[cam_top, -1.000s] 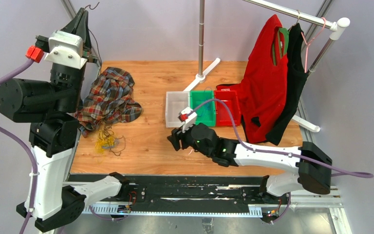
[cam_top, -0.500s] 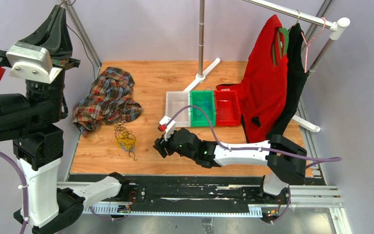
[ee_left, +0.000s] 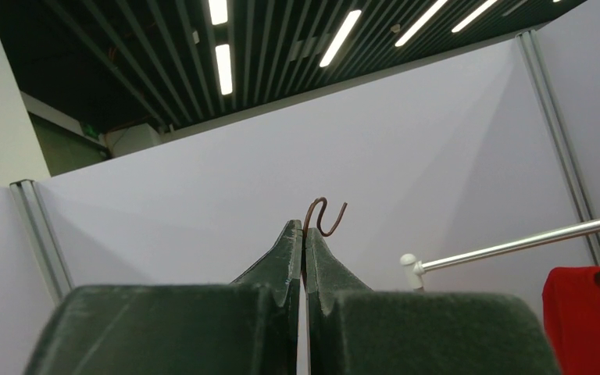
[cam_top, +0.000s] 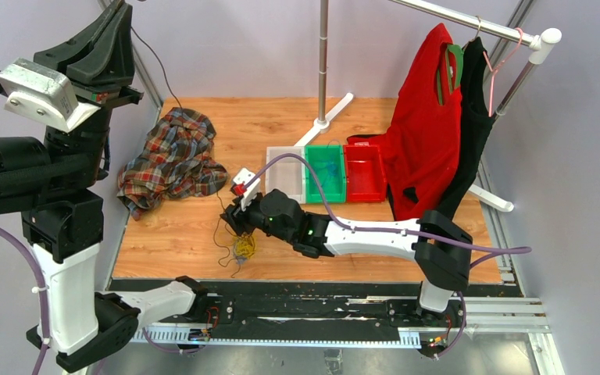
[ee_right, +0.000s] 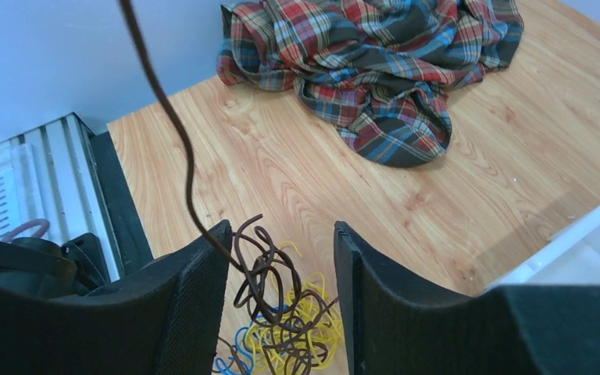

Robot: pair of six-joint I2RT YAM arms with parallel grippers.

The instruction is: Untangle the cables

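The cables (cam_top: 242, 245) are a small tangle of yellow, blue and dark brown wire on the wooden table, near its front edge. My left gripper (cam_top: 121, 9) is raised high at the far left, shut on the end of the dark brown cable (ee_left: 322, 219), whose hooked tip sticks out above the fingertips. A slack strand (cam_top: 156, 66) runs from it down to the tangle. My right gripper (cam_top: 231, 220) is open just above the tangle. In the right wrist view the gripper (ee_right: 281, 230) straddles raised brown loops (ee_right: 262, 269), with the yellow and blue wires (ee_right: 312, 332) below.
A crumpled plaid shirt (cam_top: 173, 160) lies at the back left, also in the right wrist view (ee_right: 375, 70). White (cam_top: 282, 181), green (cam_top: 326, 172) and red (cam_top: 365, 172) bins stand mid-table. Red (cam_top: 426, 133) and black (cam_top: 469, 133) garments hang on a rack at right.
The tangle has slid right, away from the plaid shirt, toward the front middle. My right gripper has moved left onto it. The left arm stays high holding the brown cable.
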